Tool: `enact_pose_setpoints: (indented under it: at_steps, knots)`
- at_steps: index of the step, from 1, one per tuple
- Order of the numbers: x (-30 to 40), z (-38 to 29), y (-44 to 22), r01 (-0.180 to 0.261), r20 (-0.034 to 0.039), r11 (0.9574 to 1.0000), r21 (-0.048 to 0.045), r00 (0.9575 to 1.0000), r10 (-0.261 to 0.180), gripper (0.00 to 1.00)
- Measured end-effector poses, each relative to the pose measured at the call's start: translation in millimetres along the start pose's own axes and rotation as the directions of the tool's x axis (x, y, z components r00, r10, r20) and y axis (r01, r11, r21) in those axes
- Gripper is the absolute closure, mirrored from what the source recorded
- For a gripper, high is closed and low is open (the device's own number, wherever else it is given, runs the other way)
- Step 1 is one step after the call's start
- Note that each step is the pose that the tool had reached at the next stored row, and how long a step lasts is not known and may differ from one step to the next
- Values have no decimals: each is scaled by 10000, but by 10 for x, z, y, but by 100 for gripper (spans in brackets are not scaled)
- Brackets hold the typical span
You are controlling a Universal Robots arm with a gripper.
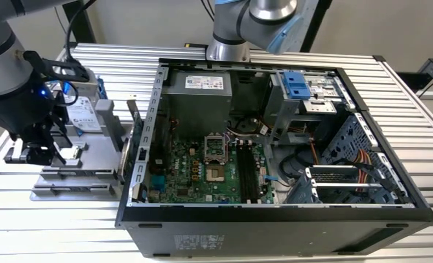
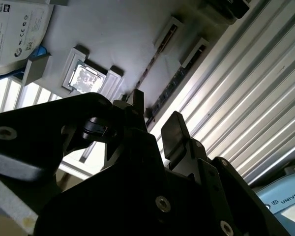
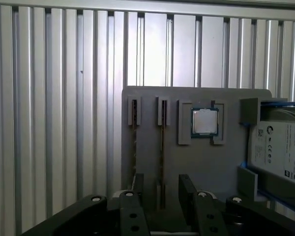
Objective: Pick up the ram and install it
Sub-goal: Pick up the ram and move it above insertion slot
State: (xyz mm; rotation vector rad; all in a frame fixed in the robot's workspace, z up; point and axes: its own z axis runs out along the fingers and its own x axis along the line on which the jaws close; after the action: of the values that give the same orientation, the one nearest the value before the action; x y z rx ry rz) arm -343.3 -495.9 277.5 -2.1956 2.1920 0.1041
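My gripper is spread, one finger on each side of the ram, with a gap showing on both sides. The ram stands on edge in the grey tray, a second stick just beside it. The processor and the hard drive share the tray.

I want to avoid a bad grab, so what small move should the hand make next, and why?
Probably lower straight down. The open hand hangs over the grey tray, its fingers either side of the ram nearer the processor, which stands on edge, not yet gripped.
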Motion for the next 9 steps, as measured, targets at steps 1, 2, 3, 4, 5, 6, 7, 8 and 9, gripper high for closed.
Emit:
enact_pose_setpoints:
  at_steps: [1, 2, 3, 4, 5, 6, 7, 8, 9]
  knots:
    - [2, 9, 0, 0, 0, 10000, 1, 10000, 0, 0]
    - [4, 17, -1, 0, 0, 10000, 1, 10000, 0, 0]
    - [6, 26, -1, 1, 0, 10000, 0, 10000, -1, 0]
    - [6, 35, -1, 1, -1, 10000, 0, 10000, -1, 0]
    - [7, 45, -2, 1, -1, 10000, 0, 10000, -1, 0]
    - [8, 53, -2, 1, -1, 10000, 0, 10000, -1, 0]
    - [9, 63, -2, 1, -2, 10000, 1, 10000, -1, 0]
    - [9, 72, -2, 1, -2, 10000, 0, 10000, -1, 0]
    - [10, 81, -2, 1, -2, 10000, 1, 10000, -1, 0]
